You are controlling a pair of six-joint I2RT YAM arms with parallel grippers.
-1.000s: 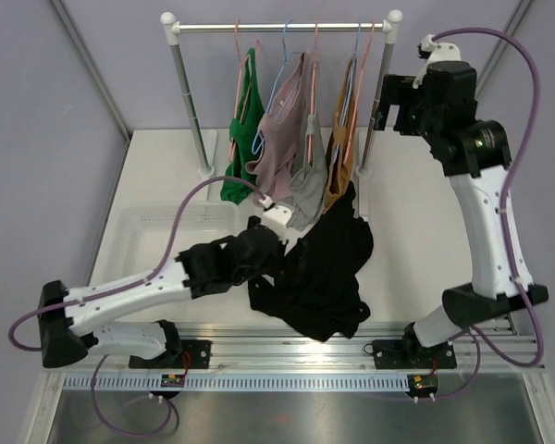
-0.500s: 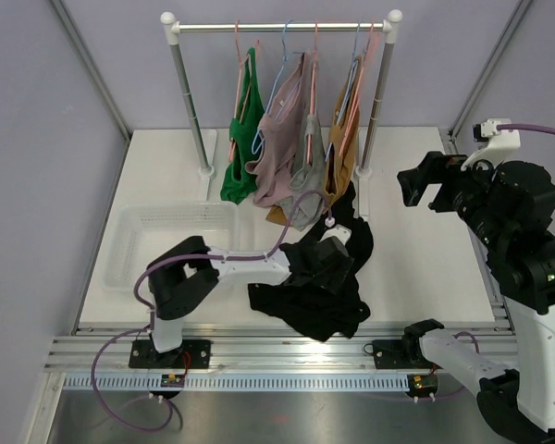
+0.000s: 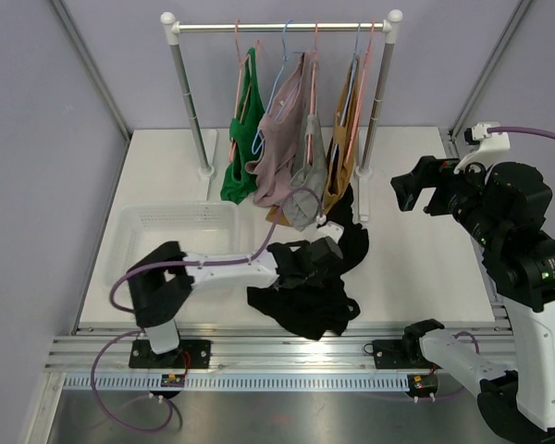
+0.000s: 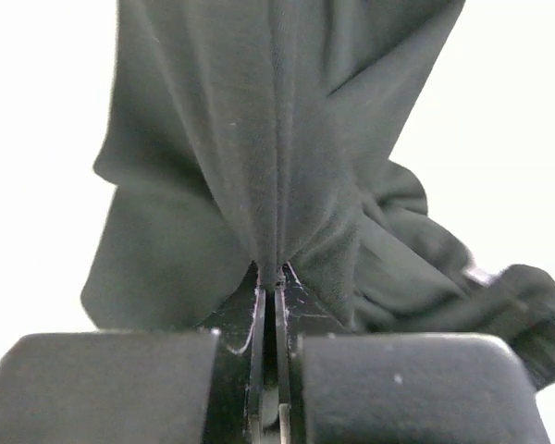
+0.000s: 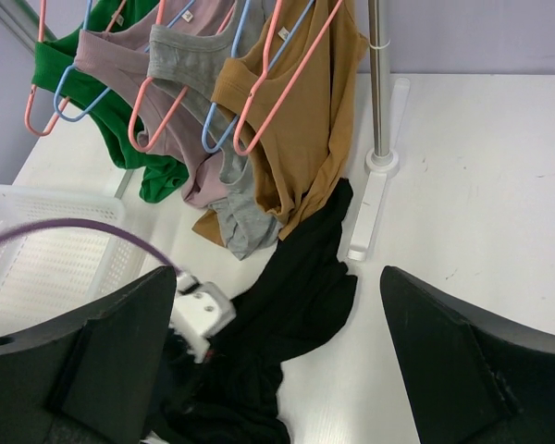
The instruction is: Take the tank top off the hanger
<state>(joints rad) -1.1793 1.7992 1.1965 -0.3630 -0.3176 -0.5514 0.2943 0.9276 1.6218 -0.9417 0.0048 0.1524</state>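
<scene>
Pinched a fold of the black tank top with the left gripper, jaws fully closed. Lay crumpled on the white table, near the white basket. Held the right gripper wide and empty above the table's right side. Behind, on the rack: green, mauve, grey and mustard tops on hangers.

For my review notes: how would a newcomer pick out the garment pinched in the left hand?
Start at the clothes rail across the back of the white table. In front of its hanging tops, a black tank top lies crumpled on the tabletop, pinched in the left hand. It alone is black and off the rail.
</scene>
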